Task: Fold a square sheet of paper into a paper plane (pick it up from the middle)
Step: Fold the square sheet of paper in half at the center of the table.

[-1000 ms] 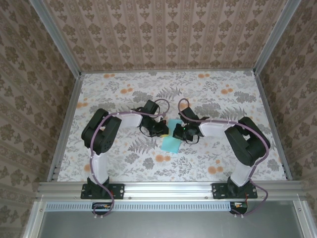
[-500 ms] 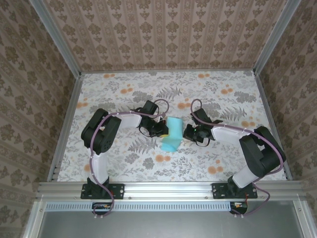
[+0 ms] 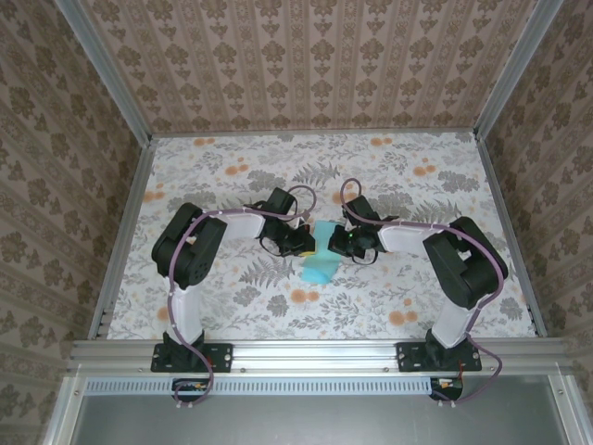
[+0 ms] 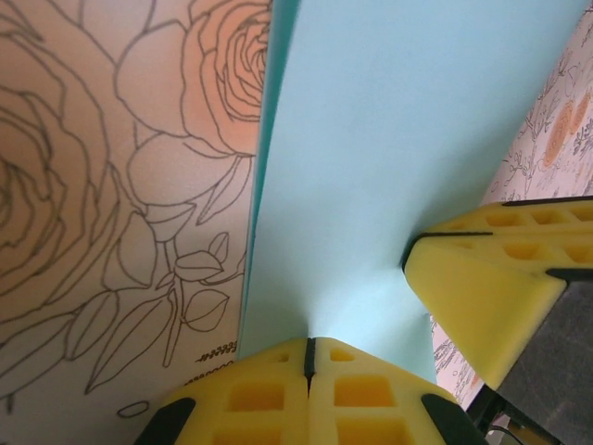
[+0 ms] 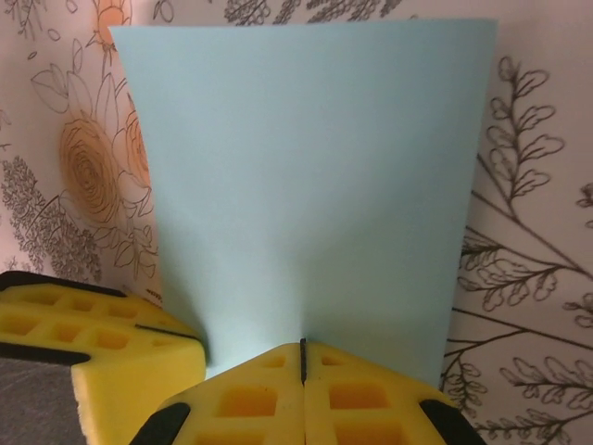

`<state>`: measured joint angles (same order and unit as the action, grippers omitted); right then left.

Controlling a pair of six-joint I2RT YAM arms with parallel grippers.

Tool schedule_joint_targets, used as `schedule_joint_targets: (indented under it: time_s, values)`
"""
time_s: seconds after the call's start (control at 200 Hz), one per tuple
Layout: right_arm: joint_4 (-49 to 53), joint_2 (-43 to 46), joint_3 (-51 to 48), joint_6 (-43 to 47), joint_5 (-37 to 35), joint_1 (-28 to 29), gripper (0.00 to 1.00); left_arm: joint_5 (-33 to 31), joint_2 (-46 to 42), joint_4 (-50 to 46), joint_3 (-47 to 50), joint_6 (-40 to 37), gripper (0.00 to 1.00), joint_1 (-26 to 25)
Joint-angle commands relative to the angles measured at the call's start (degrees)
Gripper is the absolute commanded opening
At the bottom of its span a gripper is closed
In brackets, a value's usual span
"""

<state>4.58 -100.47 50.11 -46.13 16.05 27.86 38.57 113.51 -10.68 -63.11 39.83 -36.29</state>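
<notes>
Over the worktop (image 3: 222, 315), the square sheet of paper (image 3: 318, 269), apparently folded once, is pinched by left jaws and right jaws, nose folds unmade.

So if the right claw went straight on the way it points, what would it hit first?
The right claw is shut on the blue sheet, which runs straight ahead of it; past that, probably the flowered table, though depth is unclear.

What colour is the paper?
The sheet of paper is plain turquoise-blue, clearest in the right wrist view.
</notes>
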Motion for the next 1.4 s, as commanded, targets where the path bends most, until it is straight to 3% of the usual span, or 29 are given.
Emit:
schedule_joint_targets:
  time_s: [0.0, 0.15, 0.395, 0.57, 0.745, 0.89, 1.23, 1.395]
  values:
    - [1.55, -1.17, -2.38, 1.56, -4.39, -2.29, 0.06, -10.61, 5.22, -9.71, 4.42, -0.12, 0.0, 0.26]
    - [3.73, -0.04, -5.91, 2.96, -11.73, -7.4, 0.06, -10.85, 5.05, -9.59, 5.14, -0.55, 0.0, 0.17]
    - [8.15, 8.21, -3.7, 6.66, -11.63, -9.78, 0.07, -12.61, 4.7, -10.89, 5.47, -1.75, 0.0, -0.39]
    - [4.77, 10.5, -2.21, 7.11, -1.86, -8.68, 0.07, -12.17, 5.26, -10.64, 5.32, -1.78, 0.0, -0.7]
    - [-1.68, 4.38, -0.29, 5.62, 8.0, -5.95, 0.07, -11.94, 5.87, -10.53, 4.96, -1.61, 0.0, -0.97]
    - [-2.05, -1.6, 2.87, 6.05, 9.84, -5.33, 0.07, -12.2, 5.85, -10.4, 5.29, -1.46, 0.0, -0.97]
    - [-1.34, -6.45, 2.97, 1.99, 1.39, -11.96, 0.07, -12.14, 5.75, -9.37, 7.15, -1.09, 0.0, -0.95]
    - [1.23, -4.27, 3.98, 1.37, -2.95, -14.46, 0.07, -12.11, 6.06, -8.65, 7.95, -0.85, 0.0, -0.89]
